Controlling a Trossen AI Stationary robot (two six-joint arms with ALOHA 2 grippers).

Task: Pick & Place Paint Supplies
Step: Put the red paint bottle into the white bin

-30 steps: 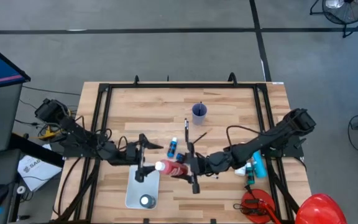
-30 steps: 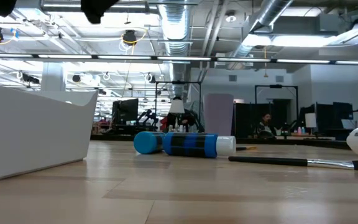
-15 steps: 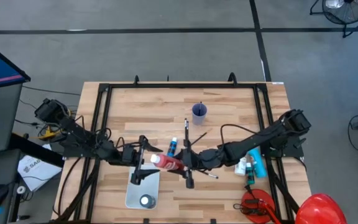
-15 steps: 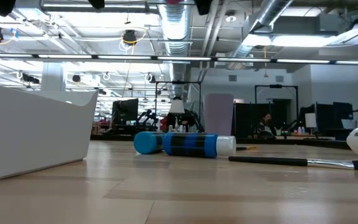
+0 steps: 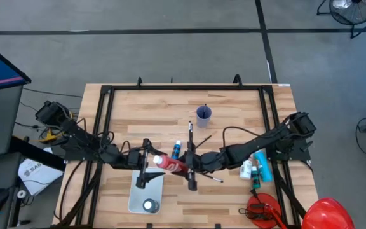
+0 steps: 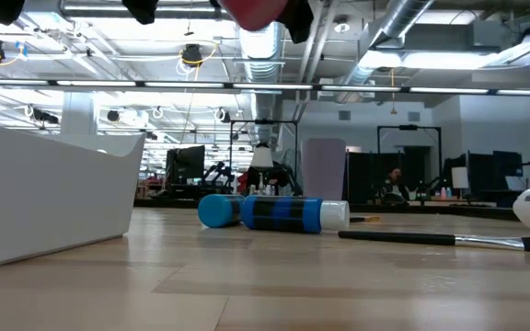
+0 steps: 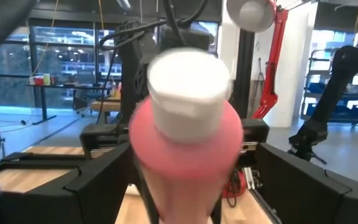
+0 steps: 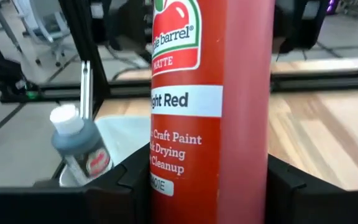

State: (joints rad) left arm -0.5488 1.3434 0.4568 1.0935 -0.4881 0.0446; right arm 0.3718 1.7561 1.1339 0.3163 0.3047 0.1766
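A red paint bottle [image 5: 170,165] with a white cap [image 7: 188,84] hangs level above the table, cap toward the table's left. My right gripper [image 5: 192,167] is shut on it from the right. My left gripper [image 5: 145,164] stands open at the cap end, a finger [image 7: 98,180] on either side, and shows no touch. A dark blue bottle [image 6: 283,213] lies on its side on the table, with a thin brush [image 6: 440,239] beside it. In the white tray [image 5: 138,200] a dark bottle [image 8: 79,149] stands upright. My right gripper pinches the red bottle's body [image 8: 210,186] between its two fingers, at the end away from the cap. The fingers come nearly level from the table's right and lie along the bottle. The bottle is lifted clear, its cap end reaching toward my left gripper.
A blue cup [image 5: 203,114] stands toward the far middle of the table. Teal and white bottles [image 5: 259,170] lie at the right edge. A red rounded helmet-like thing [image 5: 326,213] and a red clamp [image 5: 262,210] sit at the near right corner.
My right gripper has carried the red bottle a little down. The cap end now lies between my left gripper's open fingers. In the low view the bottle has come into sight at the top.
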